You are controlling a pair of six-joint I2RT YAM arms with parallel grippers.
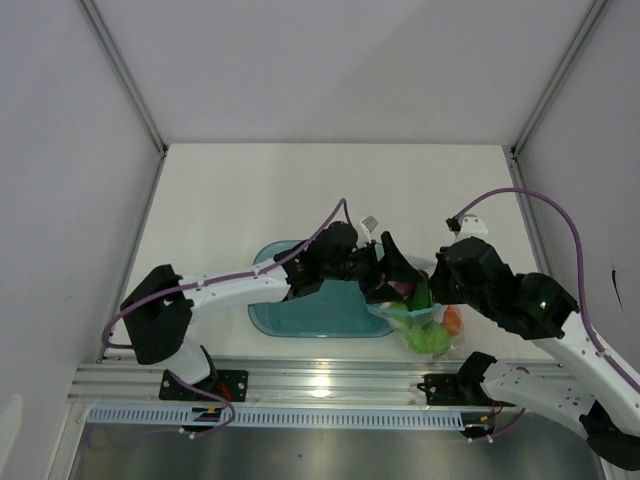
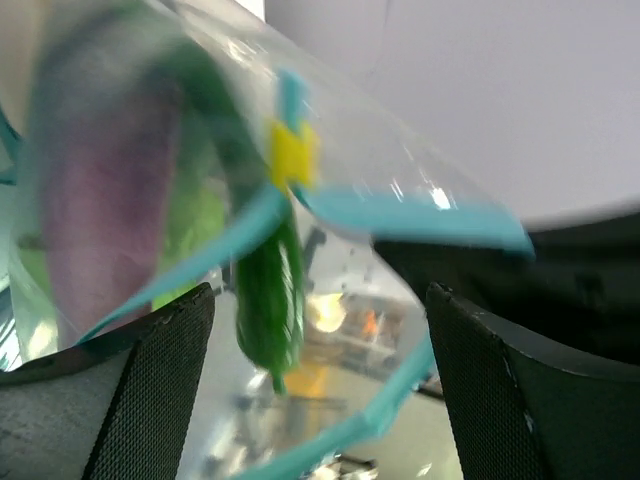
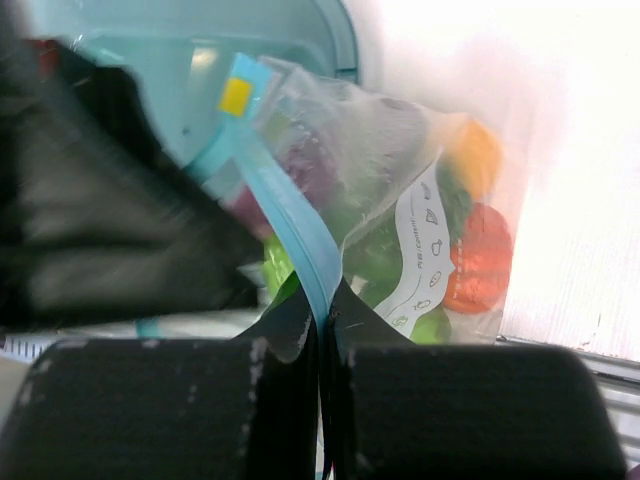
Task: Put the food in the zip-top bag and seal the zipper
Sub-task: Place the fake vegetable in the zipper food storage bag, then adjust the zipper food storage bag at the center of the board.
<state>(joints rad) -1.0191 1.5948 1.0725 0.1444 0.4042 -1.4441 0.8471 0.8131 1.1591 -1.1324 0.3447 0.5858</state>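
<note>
while right gripper (image 3: 322,330) clamps zipper (image 3: 290,225), zip-top bag (image 1: 425,325) held near table (image 1: 250,200) front edge, just right of blue tub (image 1: 300,315), food (image 3: 478,260) inside. left gripper (image 2: 318,300) jaws apart, bag mouth between. looks like sealing step; next likely pinch strip, run along it.

Clear zip-top bag (image 1: 428,322), crumpled and filled with the food: purple eggplant (image 2: 95,190), dark green chili (image 2: 268,300), red tomato (image 3: 480,260), yellow-orange fruit (image 3: 472,155). The light teal zipper (image 3: 290,225) carries a yellow slider (image 3: 236,95); beyond it the two strips part.
</note>
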